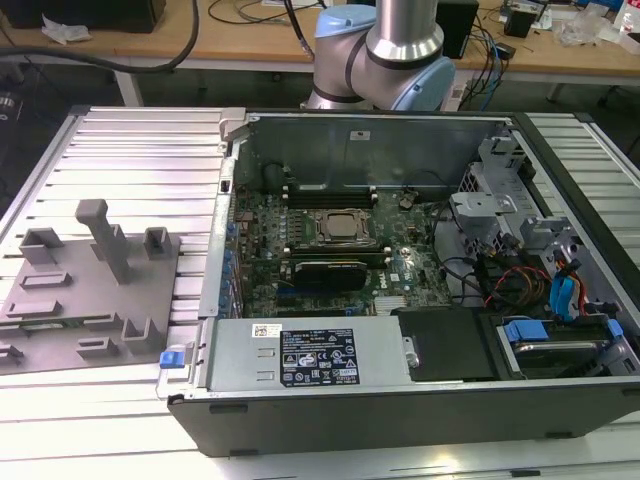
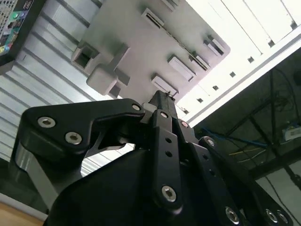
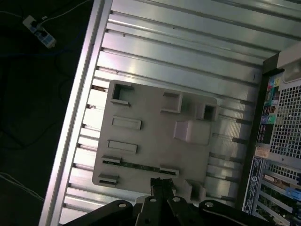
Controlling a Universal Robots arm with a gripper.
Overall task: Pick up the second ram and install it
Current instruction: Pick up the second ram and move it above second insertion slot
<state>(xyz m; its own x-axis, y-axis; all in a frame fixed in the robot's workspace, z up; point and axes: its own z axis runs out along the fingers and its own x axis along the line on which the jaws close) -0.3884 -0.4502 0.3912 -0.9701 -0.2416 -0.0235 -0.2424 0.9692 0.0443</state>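
Note:
The second ram (image 3: 136, 165) is a thin green stick lying in a slot near one edge of the grey fixture plate (image 3: 150, 132). My gripper (image 3: 162, 183) hangs well above that edge of the plate, its black fingers (image 2: 161, 101) pressed together with nothing between them. In the exterior view the fixture plate (image 1: 60, 300) lies at the exterior view's left, on the ribbed aluminium table beside the open computer case (image 1: 400, 260). The motherboard (image 1: 330, 235) inside the case shows long black memory slots (image 1: 330, 188) behind the processor socket.
A tall grey post (image 1: 108, 240) and several low grey blocks stand up from the fixture plate. The case's metal wall (image 1: 222, 200) rises between plate and motherboard. Cables and drive bays (image 1: 540, 280) crowd the case's far side. The arm's base (image 1: 385, 55) stands behind the case.

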